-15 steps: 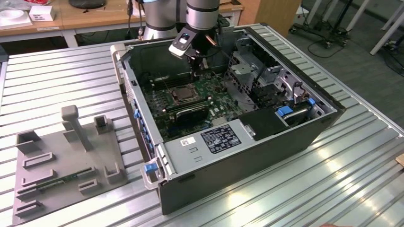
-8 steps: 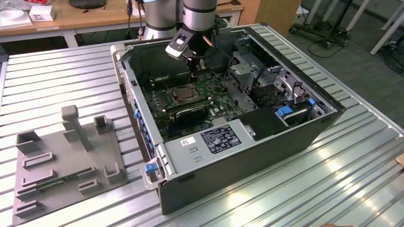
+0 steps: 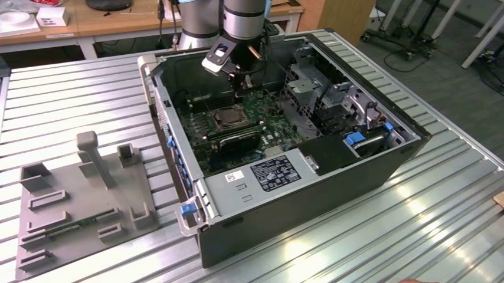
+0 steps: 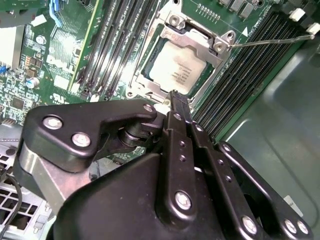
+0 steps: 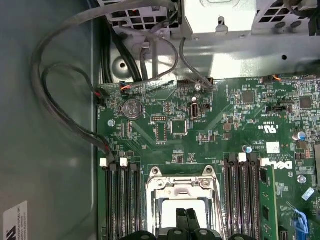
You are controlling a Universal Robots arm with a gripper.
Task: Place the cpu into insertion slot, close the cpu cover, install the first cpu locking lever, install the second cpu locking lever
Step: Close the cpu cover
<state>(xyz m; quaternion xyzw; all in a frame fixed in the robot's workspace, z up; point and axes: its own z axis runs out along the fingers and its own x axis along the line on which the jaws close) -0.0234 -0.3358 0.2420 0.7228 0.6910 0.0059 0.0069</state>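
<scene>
The pincer (image 4: pixel 176 98) is seen clenched, its two fingers pressed together with nothing between them. It is held low inside the open computer case (image 3: pixel 315 194), just above the green circuit board (image 4: pixel 65 45).

Directly ahead of the fingertips, very near but not touching, the chip (image 4: pixel 175 70) is found already seated in the socket (image 4: pixel 142 76), its pale face lying flat and square. The cover (image 4: pixel 197 36) has been laid down over it, so that the silvery frame rings the chip and the face shows through the cut-out. The long black memory slots (image 4: pixel 120 45) are ranged on both sides of the pincer's line of approach.

A thin metal lever (image 4: pixel 270 41) is seen leaving the far corner of the cover, beyond the chip from the pincer. It runs out across the memory slots to one side. It is judged not to be latched, though its hook end cannot be made out.

Placing the chip and closing the cover are therefore taken as done. The step in hand is judged to be the first locking lever.

For that, the closed fingertips would have to be brought against the rod. It would then have to be pressed down and swung under its catch, without the cover being lifted or the chip shifted.
</scene>
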